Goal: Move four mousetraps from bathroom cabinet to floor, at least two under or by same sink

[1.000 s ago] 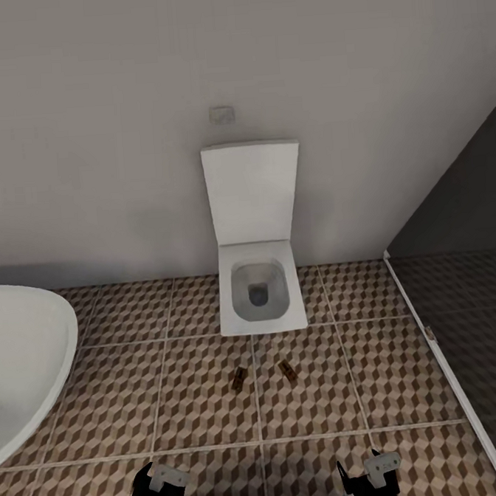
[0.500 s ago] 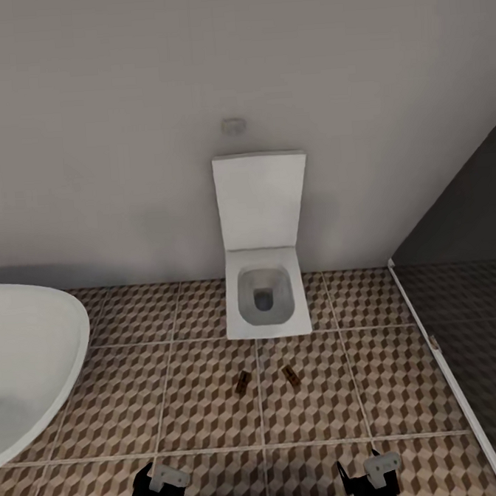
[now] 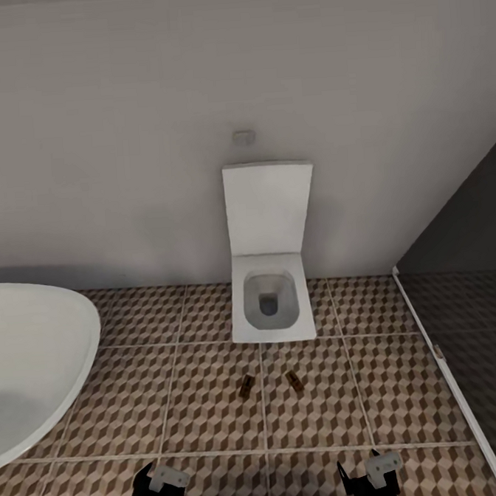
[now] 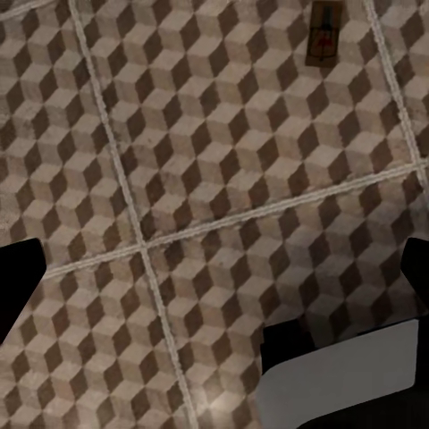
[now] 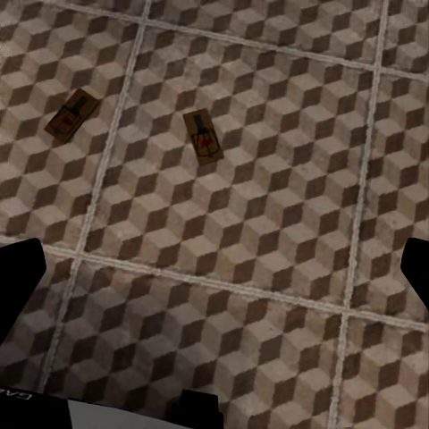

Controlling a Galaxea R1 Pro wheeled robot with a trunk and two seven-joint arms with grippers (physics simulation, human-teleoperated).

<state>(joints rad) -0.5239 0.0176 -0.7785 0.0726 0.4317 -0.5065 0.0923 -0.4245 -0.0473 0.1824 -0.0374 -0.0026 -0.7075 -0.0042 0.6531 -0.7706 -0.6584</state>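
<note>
jaws wide over mousetraps [image 5: 204,136]

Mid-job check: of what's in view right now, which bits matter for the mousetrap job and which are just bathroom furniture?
For the job:
- left mousetrap, flat on the tiles
- right mousetrap, beside it, apart
- bathroom floor

Just there:
- toilet, lid up, behind the traps
- bathtub
- dark shower area
</note>
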